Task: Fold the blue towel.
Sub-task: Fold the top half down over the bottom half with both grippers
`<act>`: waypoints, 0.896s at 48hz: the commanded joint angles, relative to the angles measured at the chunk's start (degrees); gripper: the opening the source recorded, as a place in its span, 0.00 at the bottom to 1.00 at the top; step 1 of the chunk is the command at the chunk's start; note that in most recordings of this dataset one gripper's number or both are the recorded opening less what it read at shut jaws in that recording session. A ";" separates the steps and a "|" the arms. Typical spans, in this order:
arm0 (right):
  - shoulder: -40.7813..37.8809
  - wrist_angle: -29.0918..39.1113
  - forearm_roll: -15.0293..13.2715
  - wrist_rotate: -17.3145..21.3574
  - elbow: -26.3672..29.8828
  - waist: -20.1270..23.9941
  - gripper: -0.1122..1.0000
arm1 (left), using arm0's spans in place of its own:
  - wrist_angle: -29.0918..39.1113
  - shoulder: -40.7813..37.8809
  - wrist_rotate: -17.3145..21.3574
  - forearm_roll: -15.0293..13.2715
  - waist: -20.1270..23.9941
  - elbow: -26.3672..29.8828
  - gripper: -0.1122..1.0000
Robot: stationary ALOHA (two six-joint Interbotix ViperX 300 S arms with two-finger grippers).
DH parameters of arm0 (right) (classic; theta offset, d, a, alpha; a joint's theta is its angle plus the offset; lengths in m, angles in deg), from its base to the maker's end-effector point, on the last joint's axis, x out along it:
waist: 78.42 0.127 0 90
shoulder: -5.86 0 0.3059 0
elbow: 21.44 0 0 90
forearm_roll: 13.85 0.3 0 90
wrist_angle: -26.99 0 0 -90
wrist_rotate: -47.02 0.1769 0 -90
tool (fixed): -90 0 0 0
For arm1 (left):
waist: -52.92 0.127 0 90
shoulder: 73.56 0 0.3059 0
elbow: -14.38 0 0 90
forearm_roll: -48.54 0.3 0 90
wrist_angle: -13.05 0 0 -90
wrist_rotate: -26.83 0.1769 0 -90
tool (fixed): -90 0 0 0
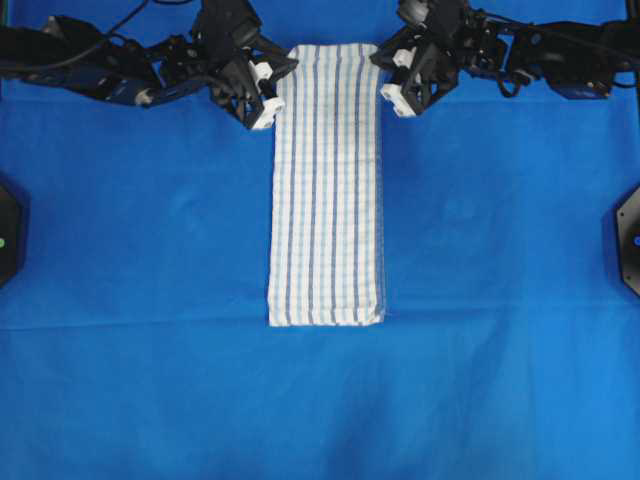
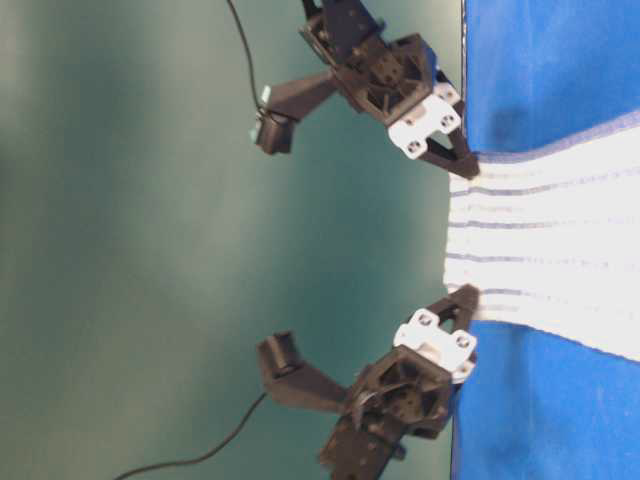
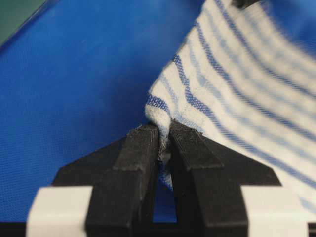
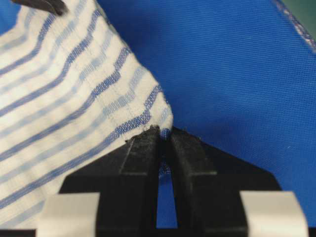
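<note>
Overhead view: blue-striped white towel (image 1: 327,185) lies as a long narrow strip down the centre of the frame on the blue table cover (image 1: 140,220), near end bottom centre. Left gripper (image 1: 266,92) & right gripper (image 1: 392,85) sit at its top corners, upper centre, each pinching a corner; wrist views show cloth squeezed betw. nearly closed tips. Judging from this, next is carrying that top edge down to the bottom edge. Keep both corners level, same pace, slight tension across so edge stays straight w/o wrinkles.
</note>
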 commanded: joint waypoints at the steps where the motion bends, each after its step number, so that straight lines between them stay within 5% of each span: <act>1: 4.22 -0.18 0.18 0.26 -1.05 1.05 0.17 | -0.18 4.13 0.09 0.09 -1.05 -0.88 0.13; 23: 14.24 1.41 3.25 0.88 -10.02 14.77 0.17 | 0.09 13.18 -1.23 0.00 -15.29 -9.67 0.13; 43: 14.85 8.44 8.26 0.97 -10.90 28.13 0.17 | 4.31 16.08 -3.43 -0.09 -27.69 -11.87 0.13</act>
